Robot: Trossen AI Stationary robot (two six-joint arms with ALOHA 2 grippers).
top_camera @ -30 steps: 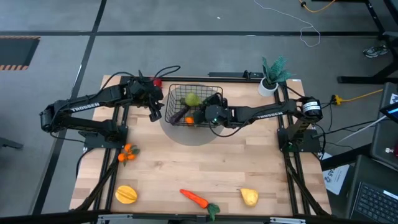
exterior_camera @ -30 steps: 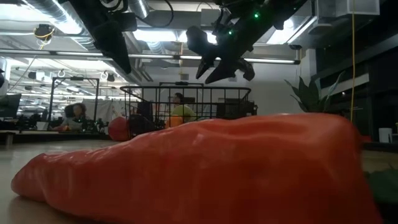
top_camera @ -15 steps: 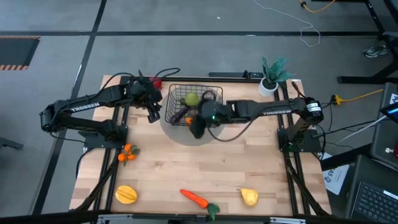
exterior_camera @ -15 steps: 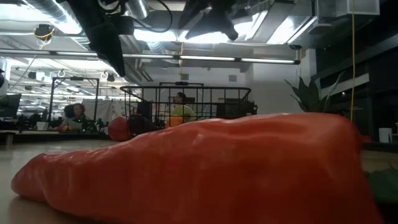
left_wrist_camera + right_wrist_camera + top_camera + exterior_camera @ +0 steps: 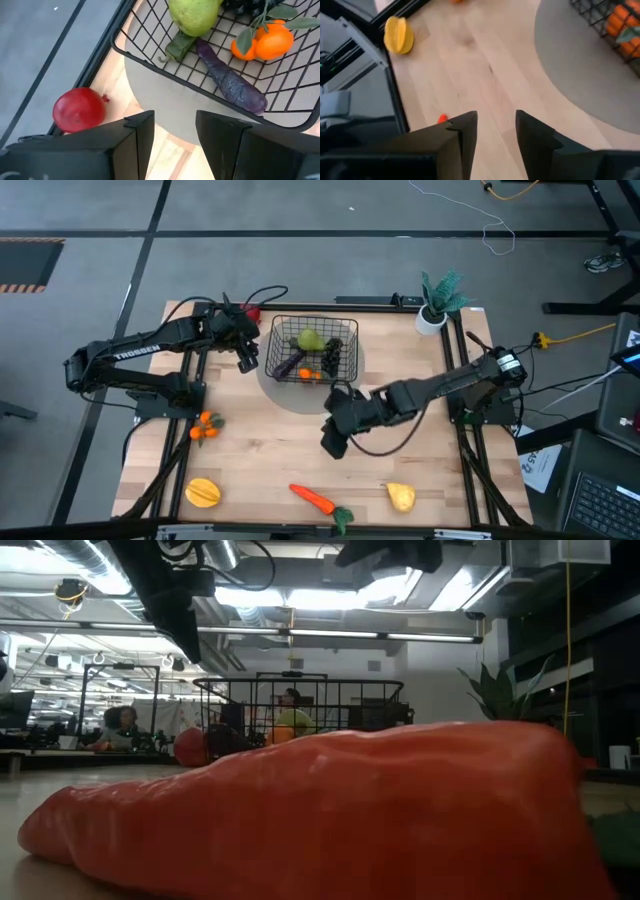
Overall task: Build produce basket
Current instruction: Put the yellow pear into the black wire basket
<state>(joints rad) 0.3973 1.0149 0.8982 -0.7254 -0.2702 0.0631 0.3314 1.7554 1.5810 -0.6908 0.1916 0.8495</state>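
Note:
The black wire basket (image 5: pixel 312 350) stands on a grey round mat at the table's far middle. It holds a green pear (image 5: pixel 192 15), a purple eggplant (image 5: pixel 230 80), small oranges (image 5: pixel 267 40) and dark grapes (image 5: pixel 337 356). My left gripper (image 5: pixel 248 358) hovers open just off the basket's left side, with nothing between its fingers (image 5: pixel 175 120). A red pomegranate (image 5: pixel 78 109) lies on the table beside it. My right gripper (image 5: pixel 333 442) hangs open and empty over the table's middle (image 5: pixel 496 120), nearer than the basket.
Loose on the table are small oranges (image 5: pixel 205 427) at the left, and a yellow-orange fruit (image 5: pixel 203 492), a carrot (image 5: pixel 315 500) and a yellow pear (image 5: pixel 401 497) along the near edge. A potted teal plant (image 5: pixel 437 305) stands at the far right corner.
My right gripper has left the basket, moving up and toward the table's near edge until it hangs over the table's middle, and it has turned as it went. The basket and its contents have stayed put.

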